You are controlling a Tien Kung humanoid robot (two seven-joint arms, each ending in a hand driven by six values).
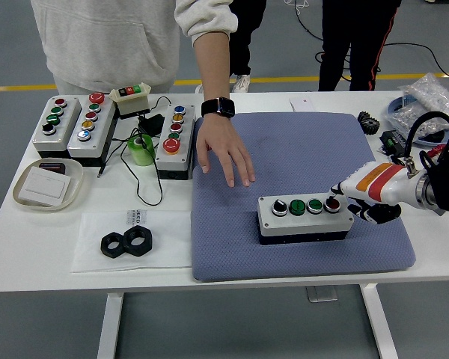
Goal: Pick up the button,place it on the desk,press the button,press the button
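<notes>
Right hand [363,196] fingers curled, holding nothing, one fingertip on button box [305,218] red button [332,203]; person's hand [224,155] spread behind the box.

My white table [434,254] stands on white legs [111,325] over a grey floor [247,329]. At 12 o'clock a yellow floor line [299,78] runs across, with black cables [434,56] toward 1 o'clock.

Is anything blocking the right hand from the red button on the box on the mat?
Nothing visible does. The right hand has a fingertip at the red button on the button box. The person's hand is off to the upper left.
</notes>
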